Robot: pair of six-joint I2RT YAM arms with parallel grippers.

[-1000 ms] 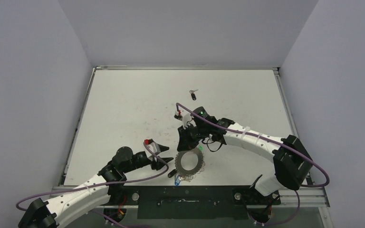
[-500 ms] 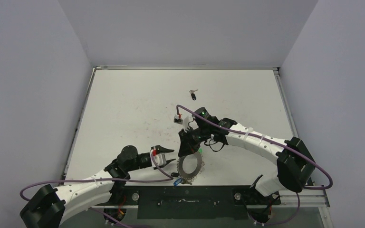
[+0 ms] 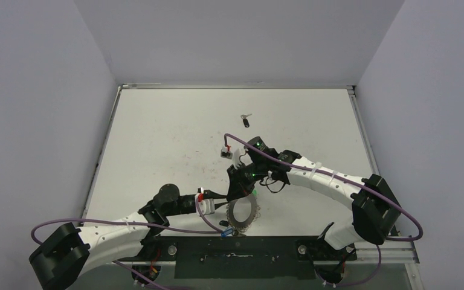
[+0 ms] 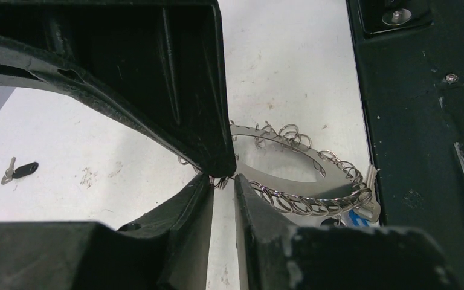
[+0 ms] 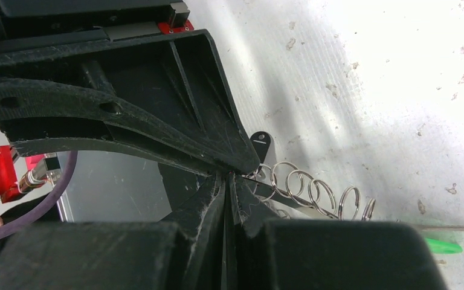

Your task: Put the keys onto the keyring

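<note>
The keyring [image 3: 242, 212], a large silvery ring with a looped rim, lies near the table's front edge. It also shows in the left wrist view [image 4: 302, 181] and the right wrist view [image 5: 314, 193]. My right gripper [image 3: 237, 192] is shut on its far-left rim, fingertips [image 5: 226, 181] pressed together. My left gripper [image 3: 220, 200] comes from the left, its jaws narrowed onto a rim loop [image 4: 223, 180] beside the right fingertip. One black-headed key [image 3: 245, 121] lies alone farther back and also shows in the left wrist view [image 4: 19, 170]. A small black tab with a hole [image 5: 260, 142] sits by the ring.
A blue-headed key [image 3: 224, 230] hangs at the ring's near-left edge, close to the black base rail [image 3: 235, 254]. A green-headed key [image 3: 254, 192] lies at the ring's far side. The purple cables loop beside both arms.
My left gripper has moved right to the ring's left rim, and its wide-open jaws have closed down onto a loop. The right gripper has shifted slightly toward the ring and stays shut.
</note>
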